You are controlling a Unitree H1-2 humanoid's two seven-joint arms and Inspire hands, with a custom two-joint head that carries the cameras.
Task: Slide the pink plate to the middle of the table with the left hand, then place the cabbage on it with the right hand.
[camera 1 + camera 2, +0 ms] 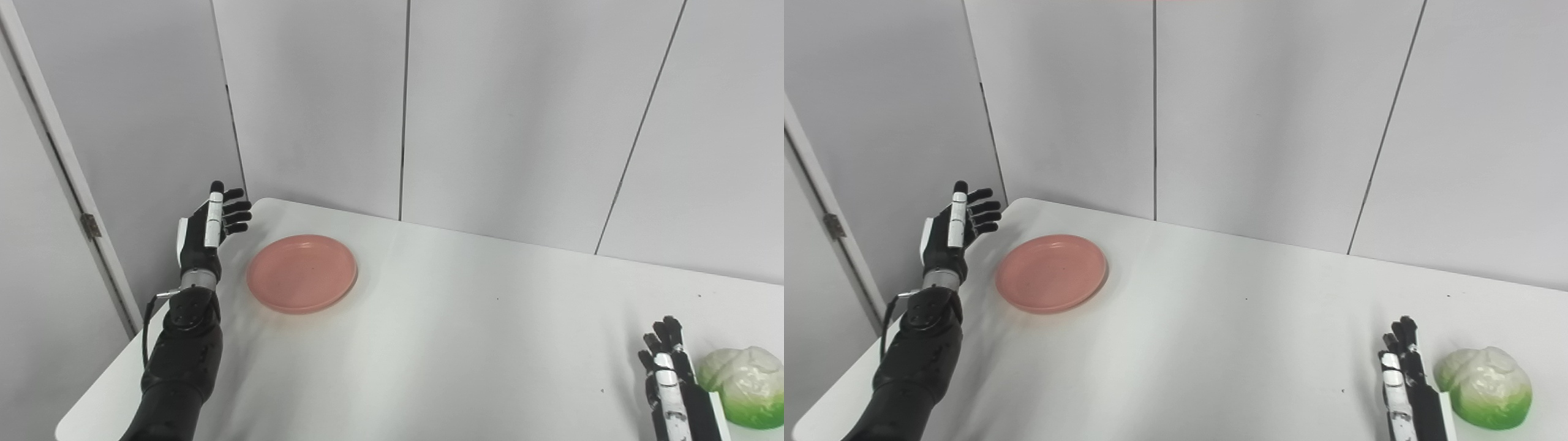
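The pink plate (302, 273) lies flat on the white table (465, 343), at its far left part. My left hand (208, 226) is raised just left of the plate, open, fingers spread and pointing up, not touching the plate. The cabbage (1485, 387), white with a green base, sits at the table's near right. My right hand (1405, 373) rests just left of the cabbage, fingers straight and apart, holding nothing; a narrow gap separates it from the cabbage.
Grey wall panels (490, 110) stand right behind the table's far edge. A door frame with a hinge (90, 225) is at the left, beyond the table's left edge. The rounded far-left table corner (263, 205) is near my left hand.
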